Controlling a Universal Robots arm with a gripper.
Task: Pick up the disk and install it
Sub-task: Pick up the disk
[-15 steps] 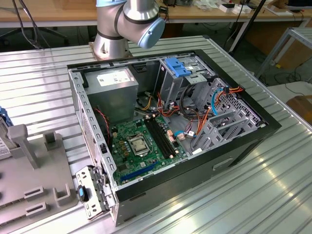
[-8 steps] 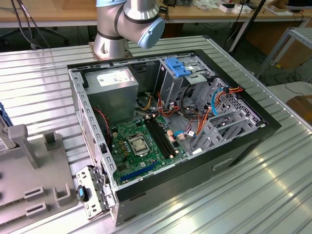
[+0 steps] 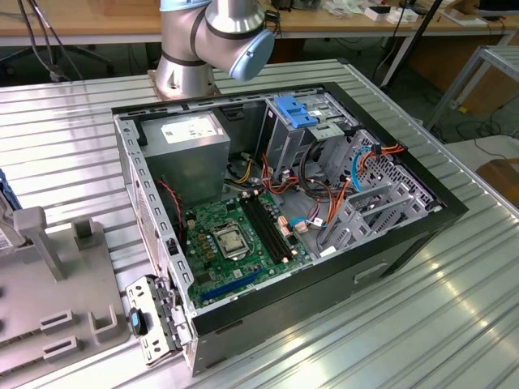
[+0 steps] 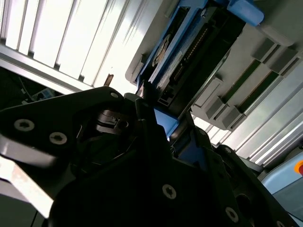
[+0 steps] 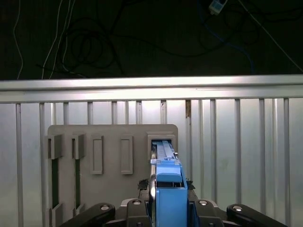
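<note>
First wrist view: disk (image 5: 165, 161) on edge in slot of grey holder (image 3: 57, 300), lower left of exterior view, on desk (image 3: 454, 324). Hand (image 5: 169, 203) astride disk; grip cannot be told.

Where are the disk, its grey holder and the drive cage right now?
disk (image 5: 168, 187), first wrist view, on its blue rail.
grey holder (image 5: 111, 156), first wrist view, on bare plate between two slots.
drive cage (image 3: 293, 112), exterior view, on its blue clip.
</note>
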